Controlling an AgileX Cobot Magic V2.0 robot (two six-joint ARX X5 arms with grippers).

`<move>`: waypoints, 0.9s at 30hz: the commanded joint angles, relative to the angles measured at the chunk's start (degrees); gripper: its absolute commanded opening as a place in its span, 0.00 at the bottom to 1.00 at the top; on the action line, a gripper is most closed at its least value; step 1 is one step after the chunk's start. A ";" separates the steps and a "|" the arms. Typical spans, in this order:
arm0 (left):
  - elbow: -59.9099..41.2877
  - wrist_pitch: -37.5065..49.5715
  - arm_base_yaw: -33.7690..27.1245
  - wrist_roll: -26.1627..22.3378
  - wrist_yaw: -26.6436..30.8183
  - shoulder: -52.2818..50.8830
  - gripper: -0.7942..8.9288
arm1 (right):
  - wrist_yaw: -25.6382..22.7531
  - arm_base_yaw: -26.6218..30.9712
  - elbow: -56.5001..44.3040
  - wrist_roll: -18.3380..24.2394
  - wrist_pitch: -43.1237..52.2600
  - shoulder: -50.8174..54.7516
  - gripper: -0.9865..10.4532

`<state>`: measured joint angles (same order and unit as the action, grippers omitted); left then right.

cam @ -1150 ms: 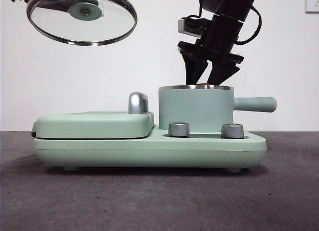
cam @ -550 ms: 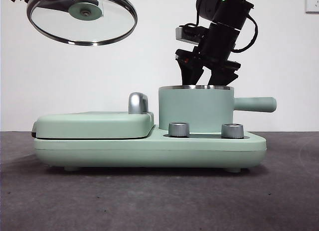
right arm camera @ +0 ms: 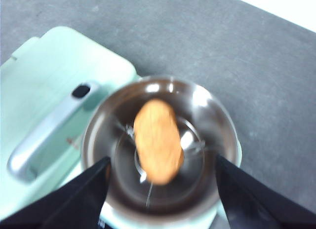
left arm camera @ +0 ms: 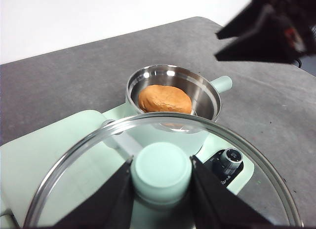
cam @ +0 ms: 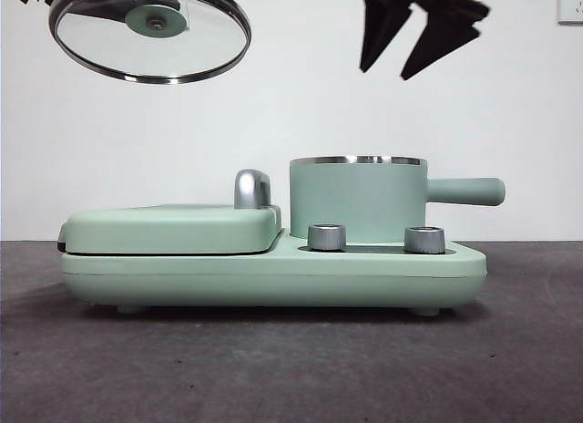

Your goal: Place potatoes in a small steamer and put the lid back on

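Observation:
The orange-brown potato lies inside the mint-green steamer pot; it also shows in the right wrist view, within the steel rim. It is hidden in the front view. My left gripper is shut on the mint-green knob of the glass lid and holds it high at the upper left. My right gripper is open and empty, high above the pot.
The pot stands on a mint-green cooker base with two steel dials. A flat hinged griddle cover with a chrome handle lies left of the pot. The pot's side handle points right.
My right gripper has risen from the pot's rim to high above it, leaving the potato inside. The lid has stayed in place.

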<state>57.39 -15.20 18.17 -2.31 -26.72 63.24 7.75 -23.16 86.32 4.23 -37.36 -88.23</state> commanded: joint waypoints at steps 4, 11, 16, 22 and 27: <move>0.96 1.55 0.46 -0.63 -0.07 0.04 0.09 | 0.35 -0.33 -18.97 -2.49 8.35 17.68 0.37; 0.96 5.01 3.08 -0.63 -0.07 1.14 0.09 | 0.37 -0.94 -30.58 -2.47 9.29 31.32 0.37; 0.96 10.23 6.27 -0.63 1.64 3.45 0.09 | 1.97 -2.01 -35.15 -1.07 8.81 39.52 0.37; 0.98 19.61 10.21 0.02 3.89 8.59 0.09 | 3.43 -2.64 -36.02 -0.79 3.67 45.35 0.37; 1.20 28.22 13.25 1.97 7.50 14.19 0.09 | 4.66 -2.62 -36.02 -0.79 -0.55 47.69 0.37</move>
<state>57.39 9.85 30.74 -1.63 -20.12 76.38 12.03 -25.45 50.17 3.16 -37.71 -40.40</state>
